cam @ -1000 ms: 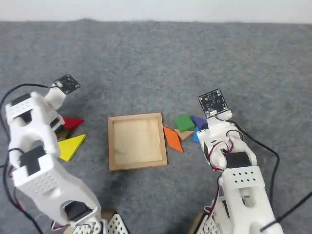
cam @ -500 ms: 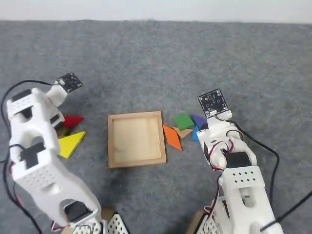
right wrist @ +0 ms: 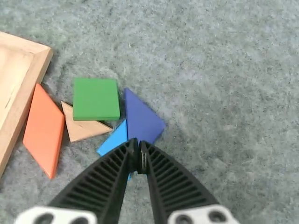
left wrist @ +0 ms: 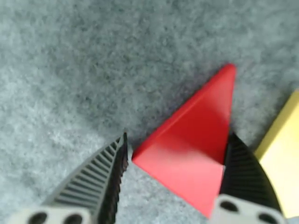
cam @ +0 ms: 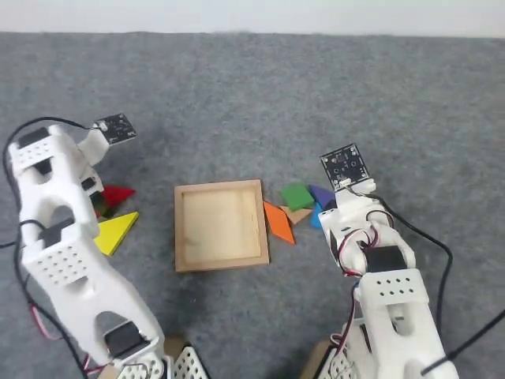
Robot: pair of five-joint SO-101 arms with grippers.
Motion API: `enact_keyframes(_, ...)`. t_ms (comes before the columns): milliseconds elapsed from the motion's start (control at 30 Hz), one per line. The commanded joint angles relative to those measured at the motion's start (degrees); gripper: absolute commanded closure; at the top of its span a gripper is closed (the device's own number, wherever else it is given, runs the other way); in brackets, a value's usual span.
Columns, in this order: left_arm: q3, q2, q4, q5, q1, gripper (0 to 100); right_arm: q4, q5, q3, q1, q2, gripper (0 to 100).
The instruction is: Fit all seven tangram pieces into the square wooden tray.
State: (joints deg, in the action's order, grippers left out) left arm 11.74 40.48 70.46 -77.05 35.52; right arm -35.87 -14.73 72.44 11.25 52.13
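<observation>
The square wooden tray [cam: 183, 237] lies mid-table with nothing in it. To its left are a red triangle [cam: 118, 195] and a yellow triangle [cam: 115, 232]. My left gripper [left wrist: 176, 140] is open and straddles the red triangle [left wrist: 194, 140], one finger on each side, with the yellow triangle [left wrist: 281, 148] just beside it. To the right of the tray lie an orange parallelogram [cam: 278, 222], a green square [cam: 297, 196], a tan triangle [cam: 299, 215], a purple triangle [cam: 322, 194] and a blue triangle [cam: 317, 218]. My right gripper [right wrist: 138, 150] is shut on nothing, over the blue triangle [right wrist: 114, 138].
Grey carpet covers the table. Both arm bases stand at the near edge, and cables loop beside each arm. Open carpet stretches beyond the tray toward the far side.
The left arm's upper links have swung back and to the left while its gripper stays by the red triangle. The right arm and the pieces near it have kept still.
</observation>
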Motion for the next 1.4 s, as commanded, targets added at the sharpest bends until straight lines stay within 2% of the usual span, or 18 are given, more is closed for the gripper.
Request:
enact_keyframes(0,-0.22,4.48,-0.26,-2.73,2.20,70,0.92,-0.70,-2.46,-0.48,-0.04,99.1)
enact_keyframes(300,0.04,3.96,2.64,-2.64,4.04,70,0.92,-0.70,-2.46,-0.48,-0.04,99.1)
enact_keyframes(400,0.13,3.96,2.20,2.02,4.04,70,0.84,-0.70,-2.46,-0.48,-0.04,99.1)
enact_keyframes(633,0.22,3.87,2.20,7.12,4.04,70,0.75,-0.70,-2.46,-0.48,0.04,99.1)
enact_keyframes(833,0.22,4.04,2.29,6.95,2.64,70,0.66,-0.70,-2.46,-0.48,0.22,99.1)
enact_keyframes(1100,0.04,4.40,2.55,2.37,2.46,70,0.66,-0.70,-2.46,-0.57,0.31,99.1)
enact_keyframes(1367,-0.22,4.48,2.73,1.05,2.46,76,0.66,-0.70,-2.46,-0.66,0.31,99.1)
